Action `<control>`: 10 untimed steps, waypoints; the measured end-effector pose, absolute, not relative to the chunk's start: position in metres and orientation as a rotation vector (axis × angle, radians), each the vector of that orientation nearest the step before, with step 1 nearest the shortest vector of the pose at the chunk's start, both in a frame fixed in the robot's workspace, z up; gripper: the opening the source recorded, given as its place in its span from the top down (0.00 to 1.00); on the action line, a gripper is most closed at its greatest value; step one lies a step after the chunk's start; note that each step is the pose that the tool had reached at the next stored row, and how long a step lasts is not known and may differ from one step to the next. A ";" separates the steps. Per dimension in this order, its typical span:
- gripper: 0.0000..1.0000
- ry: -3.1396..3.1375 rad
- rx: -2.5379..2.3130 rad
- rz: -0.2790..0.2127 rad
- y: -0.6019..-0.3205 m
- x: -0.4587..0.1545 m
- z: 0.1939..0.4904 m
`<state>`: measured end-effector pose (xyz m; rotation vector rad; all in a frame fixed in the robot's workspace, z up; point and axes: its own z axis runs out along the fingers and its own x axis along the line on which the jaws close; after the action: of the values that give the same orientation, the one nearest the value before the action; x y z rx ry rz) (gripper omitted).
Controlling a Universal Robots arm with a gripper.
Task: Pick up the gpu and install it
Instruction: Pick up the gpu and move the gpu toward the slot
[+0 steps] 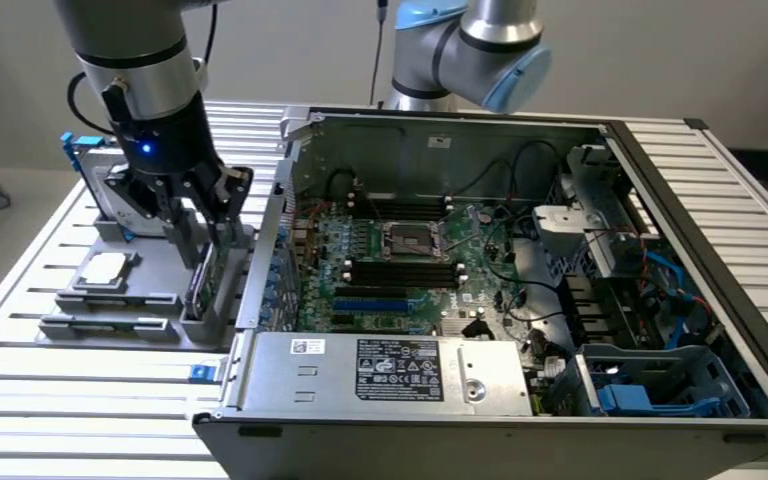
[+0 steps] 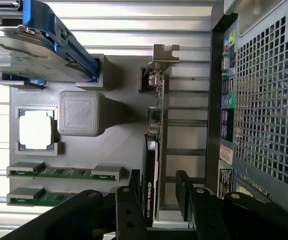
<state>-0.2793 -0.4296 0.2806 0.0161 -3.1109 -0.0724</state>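
The gpu (image 2: 152,145) stands on its long edge in a slot of the grey holder (image 2: 121,125), on the holder's side nearest the case (image 2: 263,100); its silver bracket (image 2: 164,56) is at the end far from the gripper (image 2: 157,175). The gripper sits low over the card's other end with its jaws open and straddling it; one finger (image 2: 134,192) is just beside one face, though whether it touches I cannot tell; the other finger (image 2: 182,192) stands clear of the opposite face with a gap showing, so the card is not clamped. The rest lies on the holder's side away from the case: a square grey block (image 2: 80,114) sits near the holder's middle, apart from the gpu; a cpu (image 2: 35,129) lies in a recess just beyond the block; a hard drive (image 2: 29,55) in a blue frame leans at the holder's bracket-end corner; two memory sticks (image 2: 59,172) stand on edge side by side at the holder's gripper end. The holder rests on a slatted table (image 1: 51,400). The case's perforated wall rises just beside the holder, near the clear finger; past that wall the case is open, with the motherboard (image 1: 398,250) flat inside and a labelled power supply (image 1: 384,370) along one side.
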 end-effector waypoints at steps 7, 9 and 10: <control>0.58 -3.111 0.018 -0.072 -0.428 -0.280 0.268; 0.58 -3.111 0.018 -0.072 -0.427 -0.281 0.264; 0.58 -3.111 0.018 -0.073 -0.427 -0.281 0.262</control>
<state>-0.2814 -0.4271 0.2624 0.0180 -3.1109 -0.0725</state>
